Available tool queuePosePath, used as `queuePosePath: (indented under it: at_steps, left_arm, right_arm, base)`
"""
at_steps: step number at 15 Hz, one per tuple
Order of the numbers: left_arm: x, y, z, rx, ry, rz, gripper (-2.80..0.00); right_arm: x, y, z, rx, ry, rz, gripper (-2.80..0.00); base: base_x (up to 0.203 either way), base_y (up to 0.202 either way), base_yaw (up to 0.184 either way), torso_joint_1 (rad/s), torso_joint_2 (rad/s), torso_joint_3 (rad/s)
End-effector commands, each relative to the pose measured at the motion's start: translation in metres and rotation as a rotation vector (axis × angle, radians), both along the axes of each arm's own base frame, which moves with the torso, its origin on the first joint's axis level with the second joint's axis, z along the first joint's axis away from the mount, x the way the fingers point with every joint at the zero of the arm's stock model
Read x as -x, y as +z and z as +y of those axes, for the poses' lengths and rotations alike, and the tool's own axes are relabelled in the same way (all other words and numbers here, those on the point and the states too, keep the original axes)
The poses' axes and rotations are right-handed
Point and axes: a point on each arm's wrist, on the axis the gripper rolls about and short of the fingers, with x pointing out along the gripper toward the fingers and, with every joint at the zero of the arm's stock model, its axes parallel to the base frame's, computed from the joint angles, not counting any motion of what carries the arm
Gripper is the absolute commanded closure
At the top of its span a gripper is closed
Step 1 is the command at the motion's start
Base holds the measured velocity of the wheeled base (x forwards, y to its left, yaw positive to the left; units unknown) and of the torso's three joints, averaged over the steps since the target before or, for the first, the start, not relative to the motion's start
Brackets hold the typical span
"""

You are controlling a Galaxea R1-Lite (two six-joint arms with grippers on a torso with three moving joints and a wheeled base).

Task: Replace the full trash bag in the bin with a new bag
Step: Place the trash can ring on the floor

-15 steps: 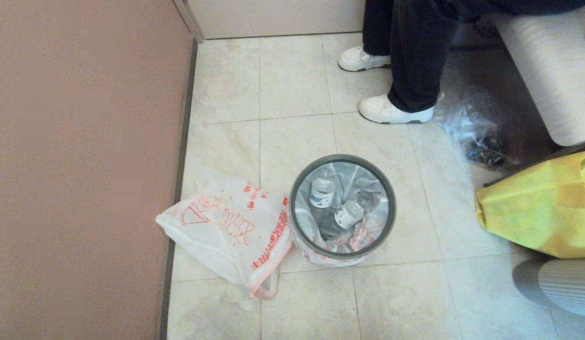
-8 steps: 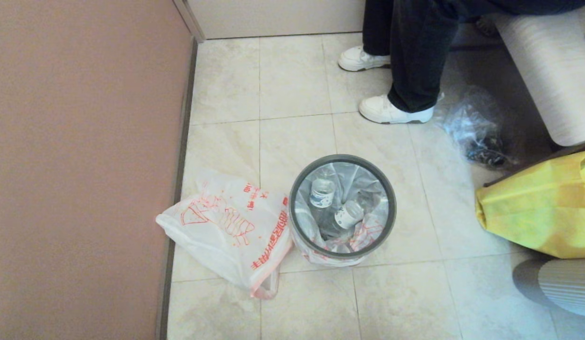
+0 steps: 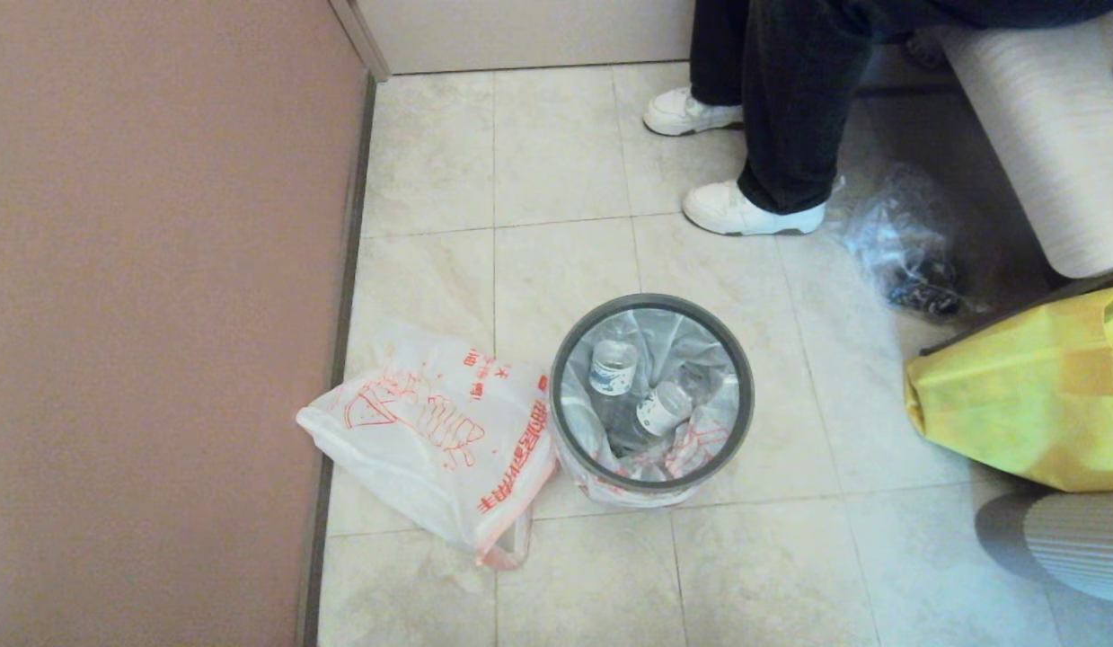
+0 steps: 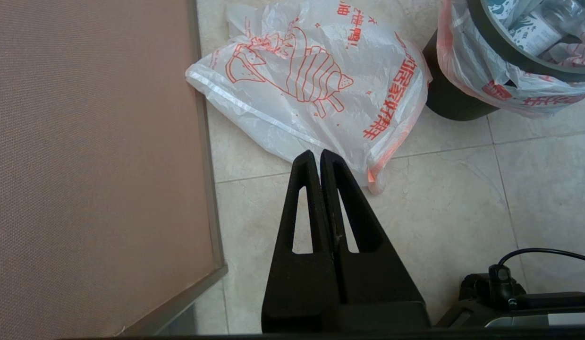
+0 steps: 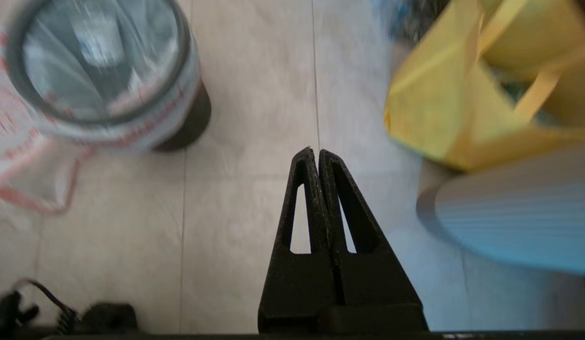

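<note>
Okay, nothing's shifted on floor: full trash bag (image 3: 650,409) still in bin (image 3: 734,359), new bag (image 3: 430,431) untouched; both grippers, left (image 4: 317,153) & right (image 5: 316,152), clenched, empty.

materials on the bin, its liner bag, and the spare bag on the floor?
Bin: looks like smooth moulded plastic, with a separate dark grey ring rim, matt.
Full trash bag: thin translucent plastic film, glossy; bottles show through, and it wrinkles over the rim.
New bag: same kind of thin white film, red print, creased and lying limp on the tile floor.
</note>
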Motion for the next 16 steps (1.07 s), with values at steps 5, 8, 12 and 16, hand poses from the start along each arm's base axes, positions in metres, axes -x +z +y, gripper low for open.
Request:
queuePosePath:
  at_steps: [5,8,12,16]
  left_arm:
    - [0.0,0.0,0.0,0.0,0.0,0.001,0.0]
    - [0.0,0.0,0.0,0.0,0.0,0.001,0.0]
    - [0.0,0.0,0.0,0.0,0.0,0.001,0.0]
    - [0.0,0.0,0.0,0.0,-0.001,0.001,0.0]
  right_arm:
    - [-0.049,0.078,0.001,0.008,0.008,0.174,0.0]
    - [-0.102,0.096,0.005,0.026,0.065,0.331,0.0]
    - [-0.179,0.092,0.023,-0.016,0.143,0.532,0.0]
    - [-0.246,0.061,0.044,-0.055,0.163,0.667,0.0]
  base:
    - [0.0,0.0,0.0,0.0,0.0,0.0]
    - [0.0,0.0,0.0,0.0,0.0,0.0]
    - [0.0,0.0,0.0,0.0,0.0,0.0]
    - [0.0,0.0,0.0,0.0,0.0,0.0]
